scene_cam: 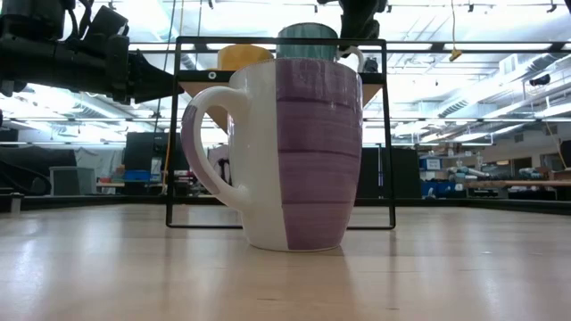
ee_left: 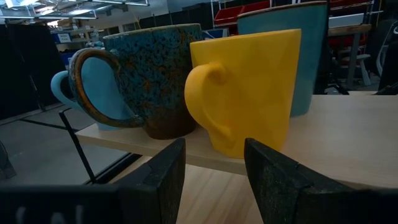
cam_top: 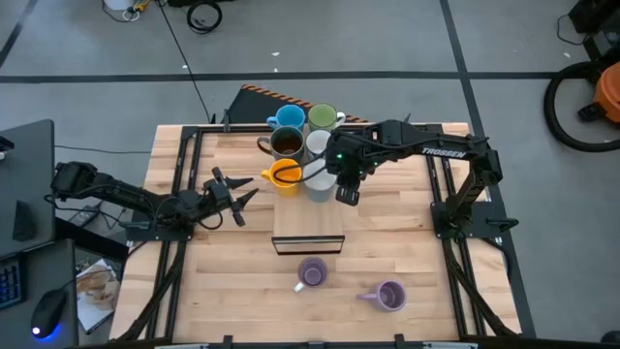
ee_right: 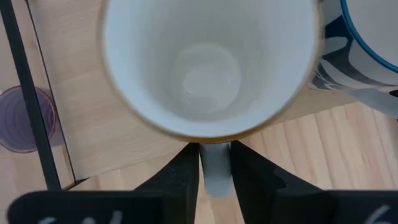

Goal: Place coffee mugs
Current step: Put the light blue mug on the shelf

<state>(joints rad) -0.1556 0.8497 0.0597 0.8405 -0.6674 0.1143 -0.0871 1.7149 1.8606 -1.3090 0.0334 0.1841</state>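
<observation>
Mugs stand clustered on a raised wooden shelf (cam_top: 308,231) toward the bench's (cam_top: 194,291) twelve o'clock edge: a blue mug (cam_top: 288,118) and a green mug (cam_top: 322,118) at the far row, a dark brown mug (cam_top: 285,143) and a white mug (cam_top: 317,143) behind them, then a yellow mug (cam_top: 285,175) with a second white mug (cam_top: 321,181) at its three o'clock.

Right gripper (cam_top: 346,184) reaches in from three o'clock and sits at that second white mug. In the right wrist view its jaws are pinched on the handle (ee_right: 215,165) of the mug (ee_right: 210,65), whose open mouth lies directly ahead of the jaws.

Left gripper (cam_top: 235,193) waits at nine o'clock of the yellow mug, apart from it, jaws spread. In the left wrist view the yellow mug (ee_left: 249,87) stands just beyond the two fingers (ee_left: 160,180), handle toward them, with the dark brown mug (ee_left: 149,74) beside it.

Two lavender mugs rest on the bare bench toward six o'clock: one (cam_top: 311,272) just in front of the shelf, the other (cam_top: 388,295) near it at its four o'clock. The low view is filled by one lavender mug (scene_cam: 294,152), upright.
</observation>
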